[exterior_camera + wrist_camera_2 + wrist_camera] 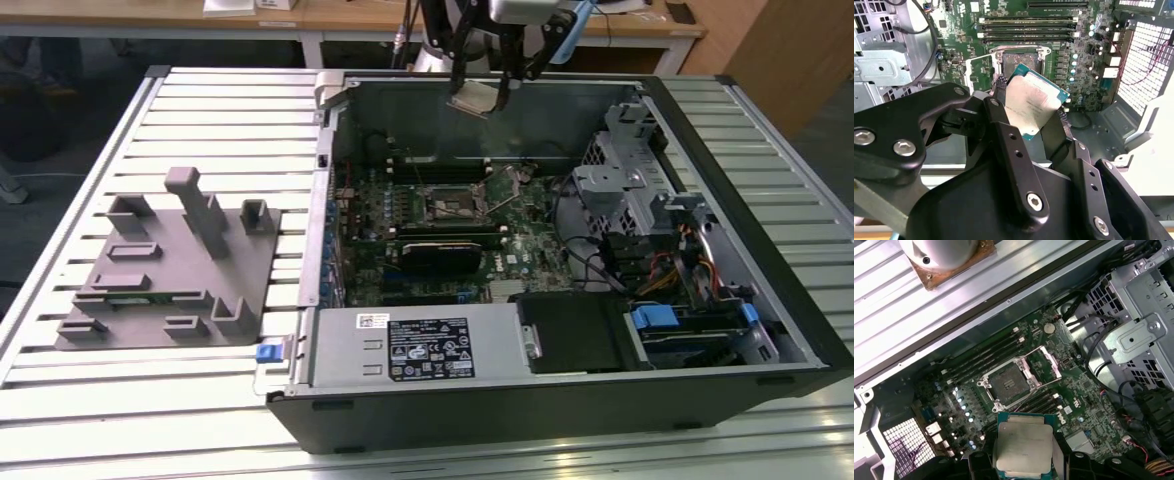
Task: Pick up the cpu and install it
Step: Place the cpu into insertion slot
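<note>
The cpu, a small square chip with a pale silver top on a green board, hangs tilted over the inside of the open computer case. My gripper is shut on it, with a black finger on each of two opposite edges. In the second wrist view the cpu sits between the fingers. In the first wrist view the cpu is apart from and above the socket. The socket on the green motherboard stands open, its metal frame swung aside.
A grey plastic fixture with upright blocks stands on the slatted table at the exterior view's left. Inside the case are memory sticks, a drive cage, cables and a power supply. The arm's base is behind the case.
</note>
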Action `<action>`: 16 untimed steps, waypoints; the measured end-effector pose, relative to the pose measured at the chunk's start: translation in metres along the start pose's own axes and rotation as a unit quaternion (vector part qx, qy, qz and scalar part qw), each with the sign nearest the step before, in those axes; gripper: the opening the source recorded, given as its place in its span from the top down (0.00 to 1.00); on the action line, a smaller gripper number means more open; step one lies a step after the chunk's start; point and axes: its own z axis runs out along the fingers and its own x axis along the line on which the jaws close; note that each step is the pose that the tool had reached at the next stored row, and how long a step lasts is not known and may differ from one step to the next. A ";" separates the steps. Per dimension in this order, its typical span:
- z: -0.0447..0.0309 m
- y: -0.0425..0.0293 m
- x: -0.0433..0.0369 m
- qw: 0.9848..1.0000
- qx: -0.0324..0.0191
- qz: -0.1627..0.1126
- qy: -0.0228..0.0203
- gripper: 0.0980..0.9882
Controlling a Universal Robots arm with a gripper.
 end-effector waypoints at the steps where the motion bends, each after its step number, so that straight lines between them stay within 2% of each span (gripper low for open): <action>1: 0.0000 0.0000 0.0000 1.000 0.000 0.001 0.000 0.52; 16: 0.0000 0.0006 0.0004 1.000 -0.001 0.028 -0.001 0.52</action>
